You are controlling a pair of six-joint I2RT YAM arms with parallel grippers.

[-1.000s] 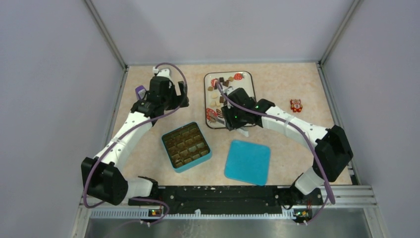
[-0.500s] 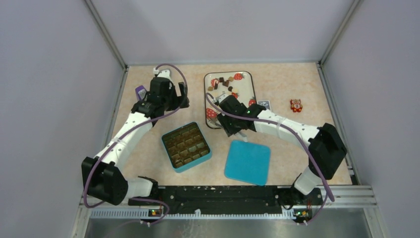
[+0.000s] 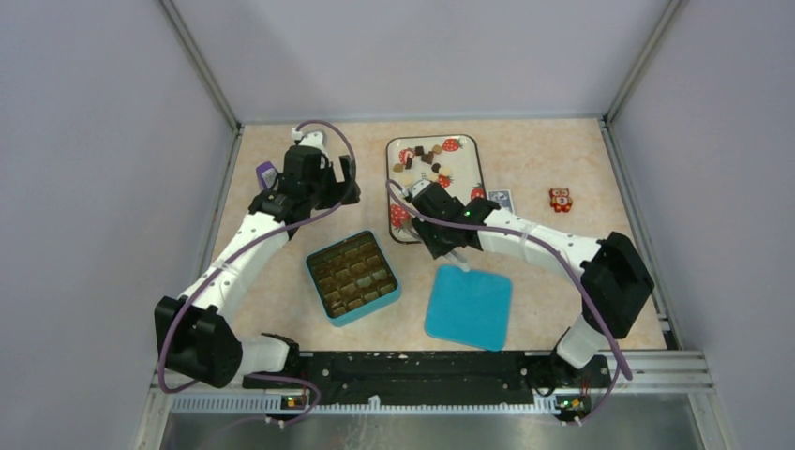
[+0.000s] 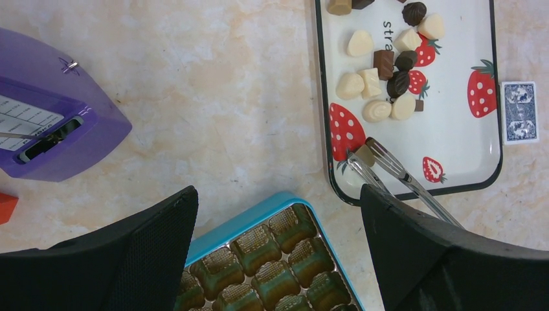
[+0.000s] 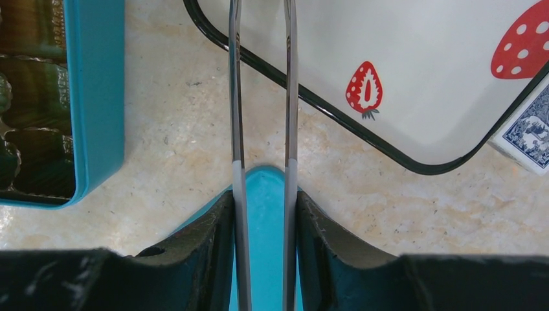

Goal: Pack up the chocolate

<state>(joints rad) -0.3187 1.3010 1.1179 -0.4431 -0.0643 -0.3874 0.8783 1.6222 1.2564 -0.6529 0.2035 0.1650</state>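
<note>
Tongs [image 4: 395,172] clamped in the right jaws pinch a tan chocolate [image 4: 364,155] on the tray [image 4: 453,97] by the tabletop's far edge; keep pressure steady, carry level to the teal box [image 3: 352,277]. Left jaws gape empty.

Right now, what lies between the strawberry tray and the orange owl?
A blue playing card, lying flat close beside the tray, apart from the owl; the top view shows it.

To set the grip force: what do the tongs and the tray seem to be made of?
The tongs: probably polished steel; thin, silvery, mirror-bright arms. The tray: glossy white with black rim and printed strawberries, perhaps enamelled metal or melamine; cannot tell.
</note>
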